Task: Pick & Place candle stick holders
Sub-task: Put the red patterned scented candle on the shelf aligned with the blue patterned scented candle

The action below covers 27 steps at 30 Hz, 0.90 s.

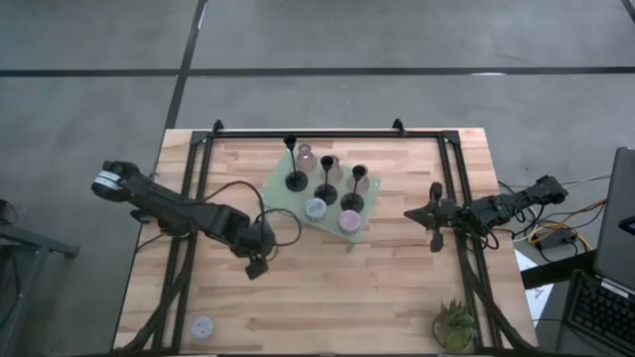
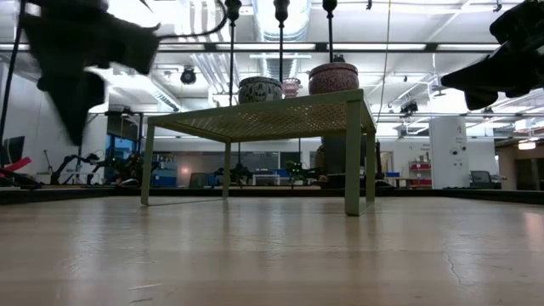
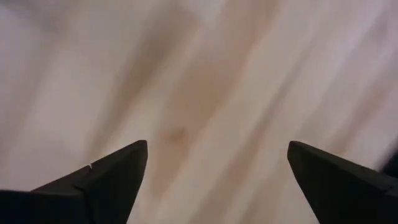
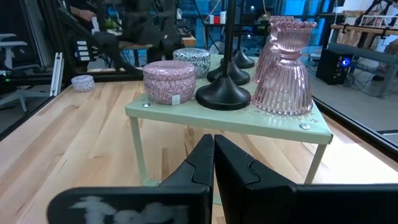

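Observation:
Several candle stick holders stand on the pale green stand (image 1: 288,198) in the middle of the table: slim black ones (image 1: 325,191), pink ribbed glass ones (image 4: 286,68) and squat round ones (image 4: 168,81). One more round lavender holder (image 1: 202,326) sits on the wood near the front left corner. My left gripper (image 3: 217,168) hangs open over bare wood left of the stand (image 1: 256,266), pointing down, with nothing between its fingers. My right gripper (image 4: 213,155) is shut and level, to the right of the stand (image 1: 435,213).
A spiky green potted plant (image 1: 454,325) stands at the front right corner. A black frame (image 1: 298,133) runs along the far edge and down both sides of the table. Bare wood lies between the stand and the front edge.

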### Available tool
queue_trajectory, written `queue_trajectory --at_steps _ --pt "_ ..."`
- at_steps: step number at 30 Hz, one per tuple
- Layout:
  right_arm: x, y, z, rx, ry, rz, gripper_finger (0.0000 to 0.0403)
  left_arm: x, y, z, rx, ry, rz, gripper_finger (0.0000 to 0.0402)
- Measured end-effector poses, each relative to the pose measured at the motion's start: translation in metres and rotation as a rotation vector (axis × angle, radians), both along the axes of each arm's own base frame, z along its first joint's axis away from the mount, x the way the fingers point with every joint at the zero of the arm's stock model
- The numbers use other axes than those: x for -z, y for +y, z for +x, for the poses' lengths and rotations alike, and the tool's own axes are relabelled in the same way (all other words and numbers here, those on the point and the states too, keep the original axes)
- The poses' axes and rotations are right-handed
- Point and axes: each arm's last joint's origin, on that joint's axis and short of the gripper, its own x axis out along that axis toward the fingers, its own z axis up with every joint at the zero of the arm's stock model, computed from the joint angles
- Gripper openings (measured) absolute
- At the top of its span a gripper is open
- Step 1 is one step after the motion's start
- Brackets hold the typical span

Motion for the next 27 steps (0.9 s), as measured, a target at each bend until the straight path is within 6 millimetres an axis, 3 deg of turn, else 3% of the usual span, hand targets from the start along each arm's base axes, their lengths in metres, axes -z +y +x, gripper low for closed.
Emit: queue_trajectory --at_steps 5,13,27 --pt "0.0 0.0 0.0 0.0 0.0 0.0 0.0008 0.01 -0.013 -0.011 0.041 0.092 -0.107 0.0393" --pt "0.0 0.0 0.0 0.0 0.0 0.0 0.0008 0.008 -0.048 -0.031 0.027 0.144 -0.145 0.0392" --pt "0.0 0.0 0.0 0.0 0.0 0.0 0.0008 0.007 -0.101 -0.074 -0.169 0.204 -0.161 0.0392"
